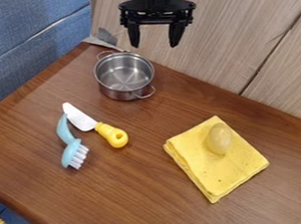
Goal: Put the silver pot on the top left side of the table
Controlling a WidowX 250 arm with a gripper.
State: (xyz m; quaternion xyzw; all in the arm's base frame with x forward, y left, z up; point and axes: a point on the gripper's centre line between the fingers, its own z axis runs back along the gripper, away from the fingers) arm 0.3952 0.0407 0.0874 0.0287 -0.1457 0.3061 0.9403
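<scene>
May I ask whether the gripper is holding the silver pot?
No, the open gripper has nothing between its fingers, and the silver pot stands on the table.

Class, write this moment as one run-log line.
gripper: open, empty | silver pot: upright, table's top left | knife, brush: on table | egg-shaped thing: on yellow cloth

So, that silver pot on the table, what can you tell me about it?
The silver pot is round, with a shiny, metal-looking body and two thin wire loop handles on opposite sides. It stands upright without a lid, and looks empty inside. It rests on the wooden table, near the far left corner as the camera sees it. The gripper isn't holding it. A grey thing at the table's edge reaches toward its rim; I can't tell whether they touch.
</scene>
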